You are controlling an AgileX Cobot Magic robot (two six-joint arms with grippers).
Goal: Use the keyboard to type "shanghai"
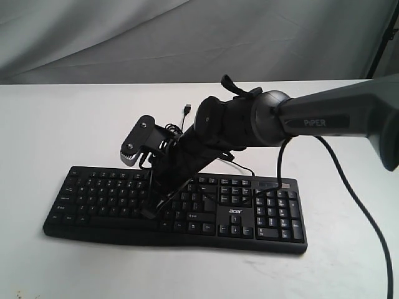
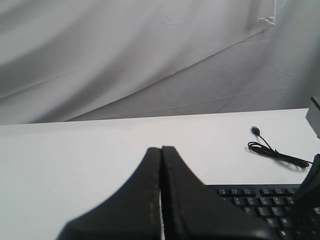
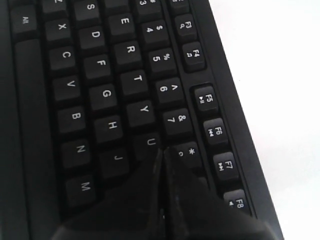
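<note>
The black keyboard [image 1: 106,194] with white legends and an "acer" logo [image 1: 234,213] lies across the white table. My right arm reaches over from the right, and my right gripper [image 1: 150,213] is shut and empty with its tips down on the letter keys. In the right wrist view the right gripper [image 3: 163,150] points at the spot between the U key [image 3: 150,142] and the 8 key [image 3: 187,152], and hides the key under it. My left gripper [image 2: 161,148] is shut and empty. It hovers over the bare table, left of the keyboard's corner [image 2: 260,200].
The keyboard's thin black cable [image 2: 277,155] coils on the table behind it and ends in a USB plug [image 1: 186,109]. A grey cloth backdrop [image 1: 187,37] hangs behind the table. The right arm's own cable [image 1: 358,205] droops at the right.
</note>
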